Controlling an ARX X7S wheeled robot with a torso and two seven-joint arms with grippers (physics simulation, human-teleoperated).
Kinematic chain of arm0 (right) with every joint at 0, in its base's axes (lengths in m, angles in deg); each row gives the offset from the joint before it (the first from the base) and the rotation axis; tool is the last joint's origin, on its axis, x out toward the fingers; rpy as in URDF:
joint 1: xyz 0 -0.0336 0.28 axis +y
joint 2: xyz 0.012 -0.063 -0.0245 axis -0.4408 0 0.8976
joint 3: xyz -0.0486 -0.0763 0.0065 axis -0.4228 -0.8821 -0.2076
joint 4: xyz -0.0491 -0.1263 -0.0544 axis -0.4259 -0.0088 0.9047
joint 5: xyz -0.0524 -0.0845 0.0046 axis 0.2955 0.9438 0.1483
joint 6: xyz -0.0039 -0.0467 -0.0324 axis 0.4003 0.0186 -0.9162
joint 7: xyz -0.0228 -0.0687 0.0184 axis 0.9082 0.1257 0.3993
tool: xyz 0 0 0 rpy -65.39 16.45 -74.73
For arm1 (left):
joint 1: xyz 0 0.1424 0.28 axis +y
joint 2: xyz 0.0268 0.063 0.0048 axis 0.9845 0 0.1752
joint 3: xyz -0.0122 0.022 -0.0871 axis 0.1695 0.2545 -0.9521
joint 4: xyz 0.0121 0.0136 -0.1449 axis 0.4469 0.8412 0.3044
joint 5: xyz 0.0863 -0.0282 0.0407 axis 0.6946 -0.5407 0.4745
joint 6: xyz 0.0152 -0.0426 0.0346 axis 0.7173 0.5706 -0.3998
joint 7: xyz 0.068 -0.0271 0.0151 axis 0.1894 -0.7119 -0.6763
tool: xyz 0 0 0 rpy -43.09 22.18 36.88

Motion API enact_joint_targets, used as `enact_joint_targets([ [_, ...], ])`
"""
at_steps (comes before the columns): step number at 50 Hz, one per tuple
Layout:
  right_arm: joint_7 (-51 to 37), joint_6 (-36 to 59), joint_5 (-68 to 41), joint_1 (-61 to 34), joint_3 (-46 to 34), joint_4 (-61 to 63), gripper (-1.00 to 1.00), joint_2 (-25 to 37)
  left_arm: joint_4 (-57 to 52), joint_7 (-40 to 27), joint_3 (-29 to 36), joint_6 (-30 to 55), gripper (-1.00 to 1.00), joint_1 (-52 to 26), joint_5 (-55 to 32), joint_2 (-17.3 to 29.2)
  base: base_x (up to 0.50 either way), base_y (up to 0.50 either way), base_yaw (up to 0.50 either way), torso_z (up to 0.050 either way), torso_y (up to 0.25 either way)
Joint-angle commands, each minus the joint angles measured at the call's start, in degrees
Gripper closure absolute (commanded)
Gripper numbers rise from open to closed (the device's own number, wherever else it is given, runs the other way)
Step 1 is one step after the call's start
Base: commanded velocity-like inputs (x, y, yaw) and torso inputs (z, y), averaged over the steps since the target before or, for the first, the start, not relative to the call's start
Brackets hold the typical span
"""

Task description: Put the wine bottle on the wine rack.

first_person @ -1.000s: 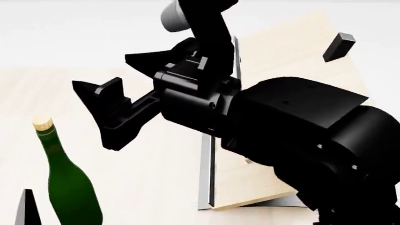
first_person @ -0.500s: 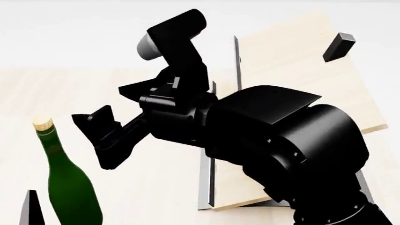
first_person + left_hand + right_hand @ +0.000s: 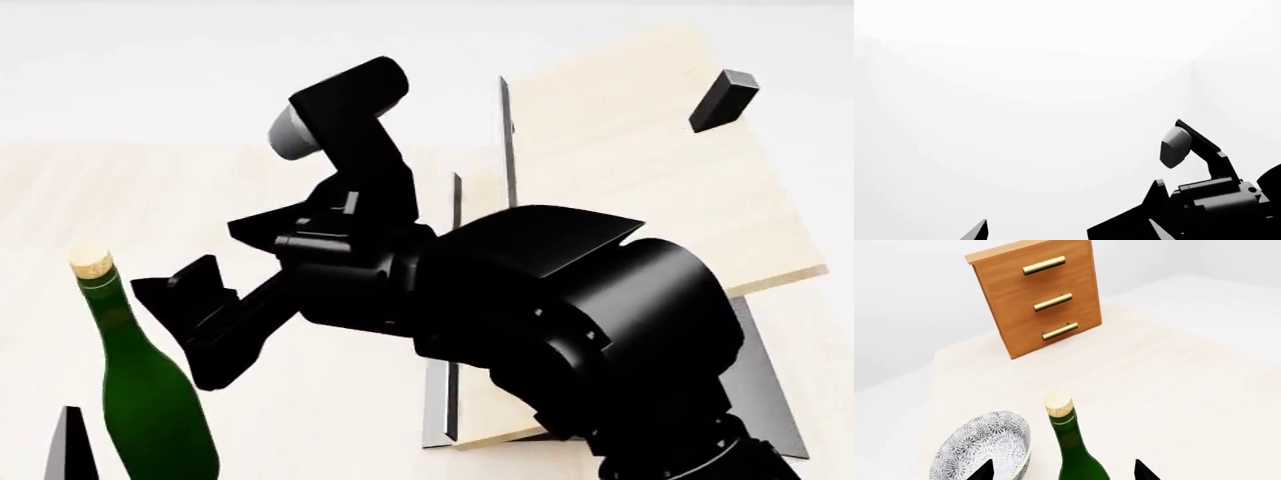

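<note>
wine bottle point(image 3: 147, 390) base cut off; right gripper point(image 3: 220, 290) hides wine rack point(image 3: 627, 150) middle

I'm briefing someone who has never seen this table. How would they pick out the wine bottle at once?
On the pale wooden table, look in front of the brown cabinet with three brass handles. The bottle stands upright there, just beside a patterned grey-white bowl. It is the only tall, slim thing: dark green glass, long neck, tan cork on top.
</note>
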Motion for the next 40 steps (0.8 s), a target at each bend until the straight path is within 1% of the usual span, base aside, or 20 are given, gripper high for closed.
enact_joint_targets([
  [1,1.51,-2.04,0.55,0.49,-1.11,-2.96,-1.00,-1.37,0.29,-0.12,0.18,-0.03,-1.00,-0.18,-0.10,0.09,0.00,0.00,0.00,0.000,0.000],
  [16,4.90,-8.79,5.51,-1.84,-5.21,-17.46,-1.00,-6.67,0.89,-0.31,0.13,-0.50,-1.00,-0.34,-0.37,0.31,0.00,0.00,0.00,0.000,0.000],
  [23,3.38,-6.97,3.75,-1.20,-5.30,-14.14,-1.00,-7.14,0.98,-0.47,0.09,-0.56,-1.00,-0.32,-0.45,0.41,0.00,0.00,0.00,0.000,0.000],
  [40,3.08,-8.47,3.19,-1.90,-6.53,-15.55,-1.00,-8.47,1.18,-0.70,0.19,-0.73,-1.00,-0.44,-0.63,0.60,0.00,0.00,0.00,0.000,0.000],
])
